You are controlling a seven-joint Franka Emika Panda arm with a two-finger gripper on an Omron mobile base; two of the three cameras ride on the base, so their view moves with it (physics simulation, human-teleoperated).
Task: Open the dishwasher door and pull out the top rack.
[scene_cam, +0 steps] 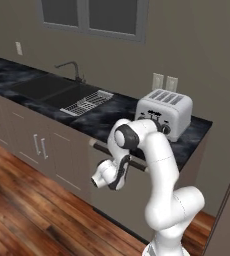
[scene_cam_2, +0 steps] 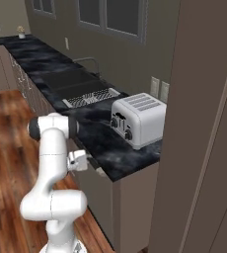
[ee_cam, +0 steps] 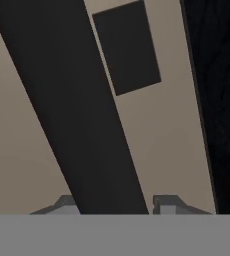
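Note:
The dishwasher door [scene_cam: 122, 205] is a taupe-grey panel under the dark counter, and it stands closed. Its long dark bar handle [scene_cam: 101, 148] runs across the top of the panel. My gripper [scene_cam: 121, 172] is at this handle, reaching in from the front. In the hand view the handle [ee_cam: 87, 115] runs as a thick dark bar between my two fingertips [ee_cam: 164, 201], which stand open around it, so the gripper [ee_cam: 114, 202] is not yet shut on it. From the right base view the gripper [scene_cam_2: 88, 159] meets the handle [scene_cam_2: 97, 169] just under the counter edge. The top rack is hidden behind the door.
A silver toaster [scene_cam: 164, 112] stands on the counter above the dishwasher. To its left lie a flat wire dish drainer [scene_cam: 87, 102] and the sink [scene_cam: 52, 87]. Cabinet doors with short silver handles [scene_cam: 39, 145] adjoin on the left. A tall brown panel [scene_cam_2: 204, 148] rises at the right.

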